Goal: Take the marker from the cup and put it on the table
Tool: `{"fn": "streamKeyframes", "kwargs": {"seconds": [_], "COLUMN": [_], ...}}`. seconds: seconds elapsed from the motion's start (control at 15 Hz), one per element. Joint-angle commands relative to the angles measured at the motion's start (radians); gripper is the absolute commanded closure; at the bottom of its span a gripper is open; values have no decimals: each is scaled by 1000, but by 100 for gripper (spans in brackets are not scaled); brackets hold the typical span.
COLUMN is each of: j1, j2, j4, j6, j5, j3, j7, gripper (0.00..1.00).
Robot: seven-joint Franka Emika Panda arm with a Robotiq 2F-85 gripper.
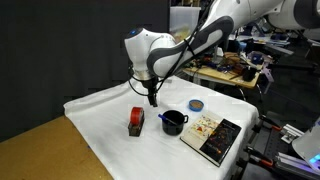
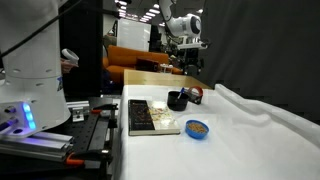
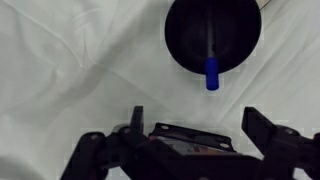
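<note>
White wrinkled cloth over desk (image 1: 110, 140); bare tan wood corner at one edge. Rm: black curtain (image 1: 45, 50) behind, cluttered benches beyond. Arm (image 1: 200, 40) reaches in from above. Fingers (image 3: 256, 125) apart, holding nothing, over cloth near cup (image 3: 212, 30), no contact. Patterned board (image 1: 212, 137) & red-black block (image 1: 135, 121) flank cup. Cup: dark mug, upright on desk. Marker (image 3: 212, 70): inside cup, long axis tilted, blue-tipped end leaning over rim toward fingers in wrist view.

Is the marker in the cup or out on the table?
In the cup. Wrist view: the marker sits inside the cup, blue end over the rim; the open gripper holds nothing.
</note>
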Motion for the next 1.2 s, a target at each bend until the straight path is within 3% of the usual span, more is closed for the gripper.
{"fn": "streamKeyframes", "kwargs": {"seconds": [0.0,1.13], "j1": [13,28], "j2": [2,47], "j4": [6,-39], "j6": [-2,-12], "j5": [11,0], "j3": [-15,-20], "j7": [-5,-1], "gripper": [0,0]}}
